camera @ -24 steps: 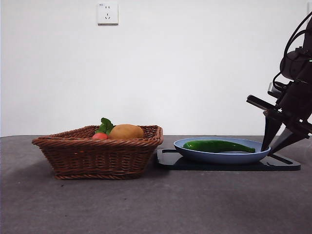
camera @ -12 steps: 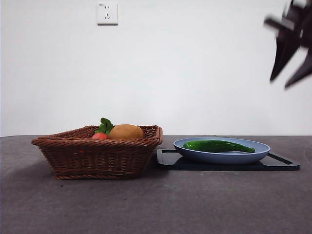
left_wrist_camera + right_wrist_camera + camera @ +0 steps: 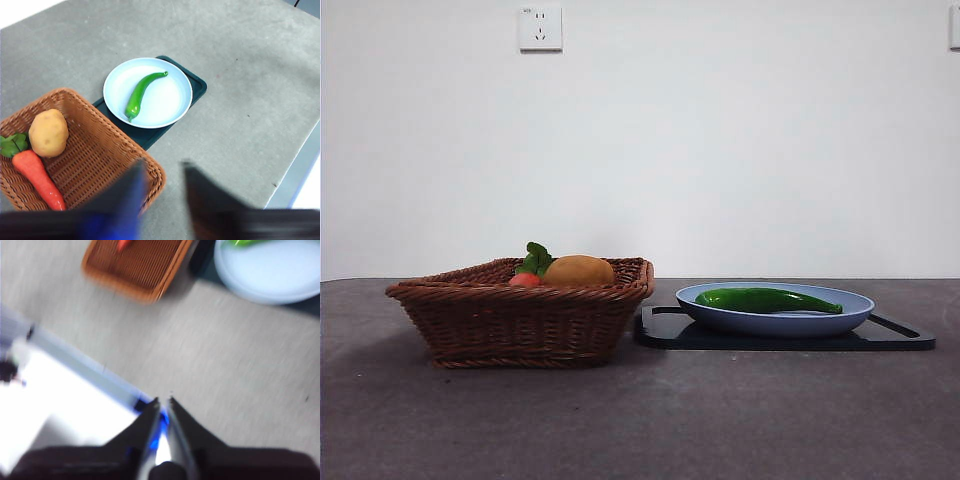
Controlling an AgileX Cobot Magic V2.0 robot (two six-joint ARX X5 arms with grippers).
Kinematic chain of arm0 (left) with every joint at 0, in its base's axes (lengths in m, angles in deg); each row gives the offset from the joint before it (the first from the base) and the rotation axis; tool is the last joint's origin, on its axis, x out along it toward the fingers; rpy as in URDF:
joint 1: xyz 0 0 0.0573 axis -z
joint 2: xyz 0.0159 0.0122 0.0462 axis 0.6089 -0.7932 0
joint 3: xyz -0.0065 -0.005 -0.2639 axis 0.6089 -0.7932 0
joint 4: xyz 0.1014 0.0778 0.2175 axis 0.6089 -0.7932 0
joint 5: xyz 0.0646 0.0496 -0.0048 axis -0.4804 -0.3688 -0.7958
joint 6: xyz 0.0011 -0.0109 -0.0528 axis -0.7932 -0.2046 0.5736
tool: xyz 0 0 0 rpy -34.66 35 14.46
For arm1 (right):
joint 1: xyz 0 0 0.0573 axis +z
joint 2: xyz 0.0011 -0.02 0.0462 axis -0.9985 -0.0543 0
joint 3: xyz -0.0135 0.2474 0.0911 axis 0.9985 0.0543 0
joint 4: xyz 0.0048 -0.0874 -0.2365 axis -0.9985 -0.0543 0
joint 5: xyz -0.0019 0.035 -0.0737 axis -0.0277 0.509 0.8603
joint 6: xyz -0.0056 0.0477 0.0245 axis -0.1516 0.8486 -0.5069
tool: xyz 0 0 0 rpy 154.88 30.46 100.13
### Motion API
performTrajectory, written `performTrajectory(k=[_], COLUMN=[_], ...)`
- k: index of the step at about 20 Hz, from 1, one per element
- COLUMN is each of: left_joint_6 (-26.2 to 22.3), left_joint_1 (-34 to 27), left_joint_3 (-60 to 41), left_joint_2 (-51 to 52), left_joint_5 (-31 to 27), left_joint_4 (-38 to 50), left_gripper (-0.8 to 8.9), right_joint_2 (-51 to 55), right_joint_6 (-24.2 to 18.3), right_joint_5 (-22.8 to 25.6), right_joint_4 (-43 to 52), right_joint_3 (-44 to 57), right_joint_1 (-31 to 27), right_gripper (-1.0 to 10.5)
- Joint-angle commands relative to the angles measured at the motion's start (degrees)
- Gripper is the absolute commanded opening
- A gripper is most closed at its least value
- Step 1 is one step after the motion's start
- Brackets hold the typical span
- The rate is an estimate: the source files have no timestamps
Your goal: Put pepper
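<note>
The dark-green pepper (image 3: pixel 768 299) lies on a light blue plate (image 3: pixel 770 322) to the right of the wicker basket (image 3: pixel 520 320). No arm shows in the front view. In the left wrist view my left gripper (image 3: pixel 161 172) is open and empty, high above the basket's (image 3: pixel 85 150) near corner, well away from the pepper (image 3: pixel 141 92) on the plate (image 3: pixel 170 100). In the blurred right wrist view my right gripper (image 3: pixel 162 400) is shut and empty, high over bare table, far from the plate (image 3: pixel 280 275) and pepper (image 3: pixel 245 242).
The plate stands on a black tray (image 3: pixel 900 335). The basket holds a carrot (image 3: pixel 37 172) and a tan potato (image 3: pixel 48 132). The table's edge (image 3: pixel 295 170) runs well away from the tray. A wall socket (image 3: pixel 540 27) is high on the back wall.
The arm that stood beside the plate's right end has risen up and out of the front view. The pepper, plate and basket have not moved.
</note>
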Motion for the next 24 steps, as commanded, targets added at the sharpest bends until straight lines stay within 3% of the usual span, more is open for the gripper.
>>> performTrajectory(k=[1,4,14,16,18,24], left_joint_6=[0.35,0.35,0.35,-1.81,-1.25,-4.39], left_joint_1=[0.52,0.52,0.52,-0.46,-4.39,-23.37], left_joint_3=[1.18,1.18,1.18,1.18,1.14,-5.01], left_joint_2=[-0.48,-0.48,-0.48,0.04,1.57,16.20], left_joint_5=[0.11,0.00,0.00,-3.30,-6.75,-6.12], left_joint_4=[-0.28,-0.52,5.29,5.29,9.11,22.43], left_gripper=[0.06,0.08,0.08,0.08,0.08,0.08], right_joint_2=[-0.26,-0.24,-0.26,-0.26,-0.26,-0.26], right_joint_6=[-1.53,0.70,0.63,0.63,0.63,0.63], right_joint_5=[-0.02,-0.04,0.13,0.17,0.15,0.17], right_joint_4=[-0.28,0.35,1.20,1.16,1.18,1.20], right_joint_3=[-1.07,-1.07,-1.07,-1.07,-1.07,-1.07], right_joint_1=[0.94,0.90,0.85,0.85,0.83,0.83], right_gripper=[0.0,0.0,0.0,0.0,0.0,0.0])
